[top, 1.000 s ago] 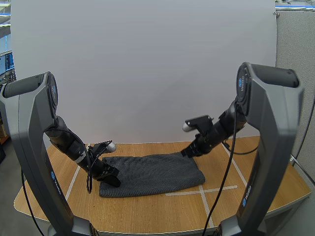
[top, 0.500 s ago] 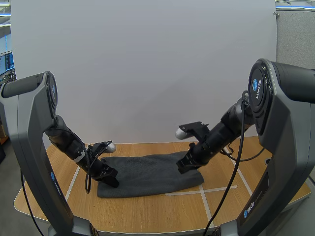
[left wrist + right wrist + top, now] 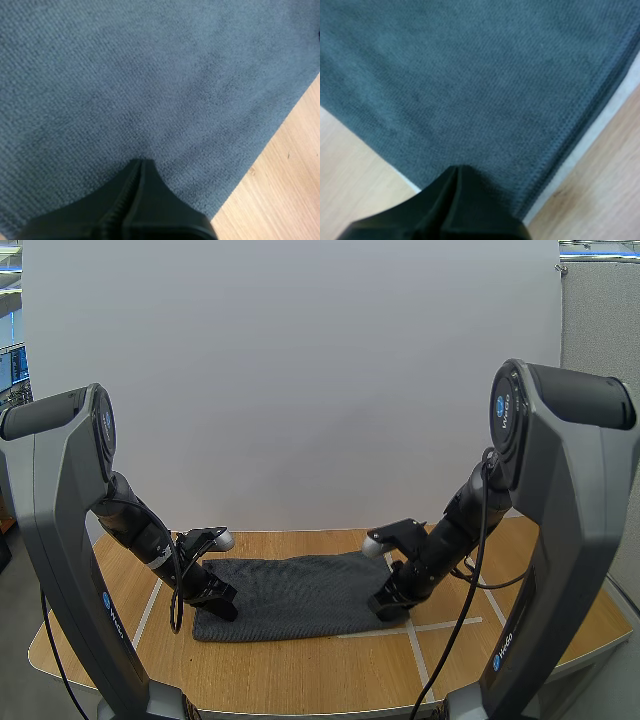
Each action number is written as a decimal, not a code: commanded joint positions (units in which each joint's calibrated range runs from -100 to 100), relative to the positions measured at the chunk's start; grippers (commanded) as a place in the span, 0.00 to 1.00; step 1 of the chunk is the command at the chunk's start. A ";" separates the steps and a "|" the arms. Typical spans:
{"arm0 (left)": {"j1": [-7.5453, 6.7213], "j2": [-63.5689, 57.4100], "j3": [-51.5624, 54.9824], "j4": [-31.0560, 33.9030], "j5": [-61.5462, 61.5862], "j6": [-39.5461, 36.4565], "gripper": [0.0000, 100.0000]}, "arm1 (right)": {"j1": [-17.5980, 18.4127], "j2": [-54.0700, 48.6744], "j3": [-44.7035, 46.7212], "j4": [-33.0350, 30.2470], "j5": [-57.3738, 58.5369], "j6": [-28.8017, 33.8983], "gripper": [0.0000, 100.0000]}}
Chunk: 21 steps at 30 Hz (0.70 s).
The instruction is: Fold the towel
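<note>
1. A dark grey towel [image 3: 300, 588] lies flat on the wooden worktop [image 3: 300, 672], stretched sideways as a long band between the two arms.
2. The left end effector [image 3: 216, 604] sits low at the towel's left end, near its front corner.
3. In the left wrist view its fingers are pressed together into one dark wedge, with the tip touching the towel's surface. Bare worktop shows just past the towel's edge there.
4. The right end effector [image 3: 388, 607] is down at the towel's right end, near the front corner.
5. In the right wrist view its fingers also lie together as a single wedge, tip on the cloth close to the towel's edge.
6. A strip of white tape [image 3: 450, 624] runs on the worktop just beside that right edge, and the towel's hem lies along it.
</note>
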State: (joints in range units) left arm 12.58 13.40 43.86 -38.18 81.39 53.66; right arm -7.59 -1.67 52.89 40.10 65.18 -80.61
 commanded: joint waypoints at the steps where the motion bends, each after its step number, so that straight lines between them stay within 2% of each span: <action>1: -0.09 -0.61 0.05 0.75 -0.28 0.55 0.00 | -0.11 2.16 0.47 -3.08 -7.87 -0.57 0.00; 11: -0.09 -0.75 0.05 1.05 -0.60 0.85 0.00 | -0.58 1.89 0.47 -5.64 -13.28 1.32 0.00; 19: -0.09 -1.26 -0.09 -0.20 -1.67 1.64 0.00 | -2.14 -4.79 0.47 -5.64 -13.52 1.32 0.00; 21: -0.09 -2.46 -0.09 -2.00 0.75 2.86 0.00 | -2.14 -7.48 0.47 -3.41 -11.09 1.32 0.00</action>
State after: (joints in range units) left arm 12.58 13.40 43.86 -38.06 81.39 54.00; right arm -8.85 -2.62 52.89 36.67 56.53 -79.34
